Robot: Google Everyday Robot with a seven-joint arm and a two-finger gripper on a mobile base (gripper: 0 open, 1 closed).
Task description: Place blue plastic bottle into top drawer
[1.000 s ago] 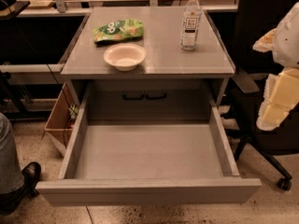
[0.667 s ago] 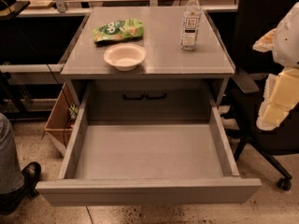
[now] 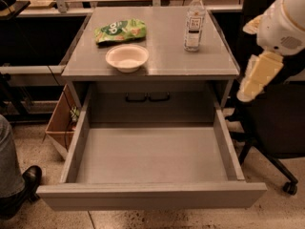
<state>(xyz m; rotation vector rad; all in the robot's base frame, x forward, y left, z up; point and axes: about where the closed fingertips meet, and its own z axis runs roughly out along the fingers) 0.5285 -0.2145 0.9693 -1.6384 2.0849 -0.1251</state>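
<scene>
The blue plastic bottle (image 3: 194,22), clear with a white cap and a white label, stands upright at the back right of the cabinet top (image 3: 190,63). The top drawer (image 3: 152,194) is pulled fully out below it, and its smooth grey inside holds nothing. My gripper (image 3: 259,76), a cream part hanging from the white arm, is in the air at the right edge of the view. It is right of the cabinet, apart from the bottle and lower than the bottle's cap.
A white bowl (image 3: 127,57) and a green snack bag (image 3: 120,30) lie on the left of the cabinet top. A black office chair (image 3: 281,123) stands to the right, a wooden box (image 3: 59,123) to the left. A person's leg and shoe (image 3: 19,185) are at the lower left.
My arm and gripper have moved to the left, closer to the cabinet's right side. The bottle, bowl, bag and drawer have not moved.
</scene>
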